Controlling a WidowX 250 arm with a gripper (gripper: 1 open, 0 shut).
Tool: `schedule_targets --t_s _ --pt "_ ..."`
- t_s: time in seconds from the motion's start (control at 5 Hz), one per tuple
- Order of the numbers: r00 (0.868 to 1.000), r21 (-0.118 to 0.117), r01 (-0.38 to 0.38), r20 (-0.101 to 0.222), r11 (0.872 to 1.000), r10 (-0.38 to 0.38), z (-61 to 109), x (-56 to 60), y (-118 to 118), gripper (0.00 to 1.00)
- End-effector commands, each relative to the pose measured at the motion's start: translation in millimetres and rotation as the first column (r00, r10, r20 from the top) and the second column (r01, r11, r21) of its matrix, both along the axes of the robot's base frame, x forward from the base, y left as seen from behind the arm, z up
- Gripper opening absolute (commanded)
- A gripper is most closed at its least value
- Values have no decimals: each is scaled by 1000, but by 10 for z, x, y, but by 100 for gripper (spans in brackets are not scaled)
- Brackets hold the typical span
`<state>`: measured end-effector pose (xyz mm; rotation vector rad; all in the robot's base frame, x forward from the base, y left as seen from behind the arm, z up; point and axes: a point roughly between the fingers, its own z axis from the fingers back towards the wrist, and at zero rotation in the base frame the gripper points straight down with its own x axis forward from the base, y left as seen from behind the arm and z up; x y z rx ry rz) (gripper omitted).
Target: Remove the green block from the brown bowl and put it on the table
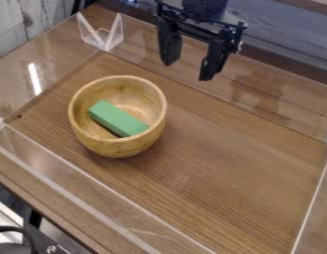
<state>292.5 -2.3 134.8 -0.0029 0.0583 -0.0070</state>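
Green block point(116, 120) lies flat inside brown bowl point(119, 116), angled diagonally on bowl floor. Bowl sits on counter point(233, 169), left of centre. Hand point(190, 62) hangs above counter's far side, well apart from bowl, fingers pointing down, spread wide, holding nothing. Clear acrylic walls point(100, 32) edge counter.

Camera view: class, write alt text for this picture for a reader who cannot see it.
A green block lies inside a brown wooden bowl on a wood-grain table with clear acrylic walls. Behind the bowl, a black robot gripper hangs above the table, its fingers open, pointing down and holding nothing.
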Motion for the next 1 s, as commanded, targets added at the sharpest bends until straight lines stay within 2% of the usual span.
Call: schedule_targets --t_s 0.0,0.2,0.4,0.6,0.8 --pt "999 2 -14 -30 1000 15 -124 -90 117 100" --pt "984 -2 -179 -9 984 179 -75 -184 258 100" --pt "935 -11 -353 24 936 353 -2 -252 407 100" --pt "866 -32 -497 43 867 498 -40 -348 631 100" --pt "784 -52 -617 48 785 619 -114 -428 814 100"
